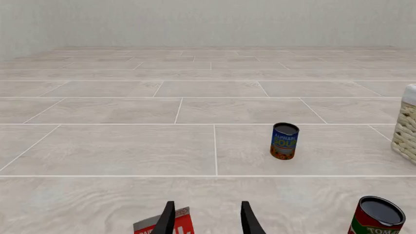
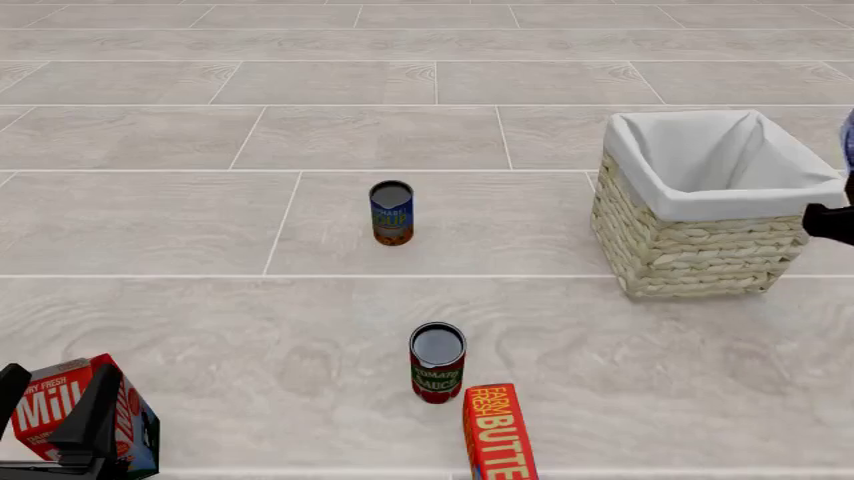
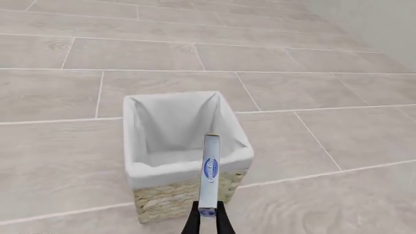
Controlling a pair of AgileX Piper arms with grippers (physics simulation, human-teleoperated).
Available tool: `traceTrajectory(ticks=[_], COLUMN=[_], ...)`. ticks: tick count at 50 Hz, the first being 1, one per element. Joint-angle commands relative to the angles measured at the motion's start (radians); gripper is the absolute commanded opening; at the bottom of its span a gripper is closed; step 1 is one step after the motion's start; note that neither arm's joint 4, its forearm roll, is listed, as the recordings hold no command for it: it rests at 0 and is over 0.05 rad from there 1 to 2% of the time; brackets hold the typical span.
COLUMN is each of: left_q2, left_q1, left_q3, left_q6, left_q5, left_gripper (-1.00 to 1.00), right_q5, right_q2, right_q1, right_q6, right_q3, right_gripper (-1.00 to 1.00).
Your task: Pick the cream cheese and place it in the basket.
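My right gripper (image 3: 206, 217) is shut on the cream cheese (image 3: 209, 168), a thin blue-and-white box seen edge-on, held above the near rim of the basket (image 3: 170, 200). In the front view the woven basket (image 2: 694, 250) with its white liner stands at the right. The right gripper (image 2: 830, 222) is at its right side at the frame edge, with a sliver of the blue box (image 2: 849, 140) above it. My left gripper (image 1: 206, 222) is open and empty, low beside the milk carton (image 1: 162, 225).
An alphabet soup can (image 2: 391, 212) stands mid-floor. A tomato sauce can (image 2: 437, 362) and an orange-red butter box (image 2: 499, 435) stand nearer. The red milk carton (image 2: 60, 405) is at the bottom left by the left gripper (image 2: 91, 425). The basket edge (image 1: 406, 131) shows in the left wrist view.
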Motion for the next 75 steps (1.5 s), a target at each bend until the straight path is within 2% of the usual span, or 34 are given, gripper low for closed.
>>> traceTrajectory(ticks=[1, 2, 3, 4, 6, 10, 12, 13, 16, 17, 18, 21, 23, 26, 33, 34, 36, 39, 41, 48, 53, 56, 60, 67, 68, 70, 74, 75], left_q2=[0.0, 0.0, 0.0, 0.0, 0.0, 0.0, 0.0, 0.0, 0.0, 0.0, 0.0, 0.0, 0.0, 0.0, 0.0, 0.0, 0.0, 0.0, 0.0, 0.0, 0.0, 0.0, 0.0, 0.0, 0.0, 0.0, 0.0, 0.0], left_q1=[0.0, 0.0, 0.0, 0.0, 0.0, 0.0, 0.0, 0.0, 0.0, 0.0, 0.0, 0.0, 0.0, 0.0, 0.0, 0.0, 0.0, 0.0, 0.0, 0.0, 0.0, 0.0, 0.0, 0.0, 0.0, 0.0, 0.0, 0.0], left_q3=[0.0, 0.0, 0.0, 0.0, 0.0, 0.0, 0.0, 0.0, 0.0, 0.0, 0.0, 0.0, 0.0, 0.0, 0.0, 0.0, 0.0, 0.0, 0.0, 0.0, 0.0, 0.0, 0.0, 0.0, 0.0, 0.0, 0.0, 0.0], left_q6=[0.0, 0.0, 0.0, 0.0, 0.0, 0.0, 0.0, 0.0, 0.0, 0.0, 0.0, 0.0, 0.0, 0.0, 0.0, 0.0, 0.0, 0.0, 0.0, 0.0, 0.0, 0.0, 0.0, 0.0, 0.0, 0.0, 0.0, 0.0], left_q5=[0.0, 0.0, 0.0, 0.0, 0.0, 0.0, 0.0, 0.0, 0.0, 0.0, 0.0, 0.0, 0.0, 0.0, 0.0, 0.0, 0.0, 0.0, 0.0, 0.0, 0.0, 0.0, 0.0, 0.0, 0.0, 0.0, 0.0, 0.0], left_gripper=[1.0, 1.0, 1.0, 1.0, 1.0, 1.0, 1.0, 1.0, 1.0, 1.0, 1.0, 1.0, 1.0, 1.0, 1.0, 1.0, 1.0, 1.0, 1.0, 1.0, 1.0, 1.0, 1.0, 1.0, 1.0, 1.0, 1.0, 1.0], right_q5=[0.133, 0.148, 0.16, 0.174, 0.183, 0.233, 0.245, 0.268, 0.31, 0.334, 0.341, 0.366, 0.387, 0.417, 0.495, 0.516, 0.54, 0.568, 0.588, 0.654, 0.7, 0.729, 0.753, 0.792, 0.803, 0.812, 0.811, 0.813], right_q2=[0.058, 0.072, 0.085, 0.104, 0.119, 0.165, 0.186, 0.203, 0.246, 0.268, 0.278, 0.311, 0.329, 0.354, 0.384, 0.397, 0.405, 0.43, 0.439, 0.503, 0.541, 0.579, 0.624, 0.7, 0.711, 0.723, 0.758, 0.773], right_q1=[0.063, 0.071, 0.085, 0.087, 0.083, 0.117, 0.109, 0.119, 0.129, 0.145, 0.148, 0.141, 0.156, 0.154, 0.176, 0.181, 0.196, 0.174, 0.175, 0.142, 0.156, 0.15, 0.155, 0.14, 0.144, 0.156, 0.138, 0.127], right_q6=[-0.014, -0.041, -0.01, -0.002, -0.058, -0.03, -0.062, -0.035, -0.018, 0.027, 0.036, 0.01, 0.048, 0.019, 0.044, 0.023, 0.034, 0.009, 0.027, -0.001, 0.019, 0.008, 0.013, -0.021, 0.006, -0.008, 0.01, -0.005], right_q3=[-0.175, -0.19, -0.205, -0.22, -0.233, -0.279, -0.298, -0.324, -0.37, -0.392, -0.401, -0.429, -0.446, -0.468, -0.524, -0.534, -0.544, -0.581, -0.603, -0.698, -0.752, -0.799, -0.83, -0.874, -0.884, -0.875, -0.909, -0.917], right_gripper=[-1.0, -1.0, -1.0, -1.0, -1.0, -1.0, -1.0, -1.0, -1.0, -1.0, -1.0, -1.0, -1.0, -1.0, -1.0, -1.0, -1.0, -1.0, -1.0, -1.0, -1.0, -1.0, -1.0, -1.0, -1.0, -1.0, -1.0, -1.0])
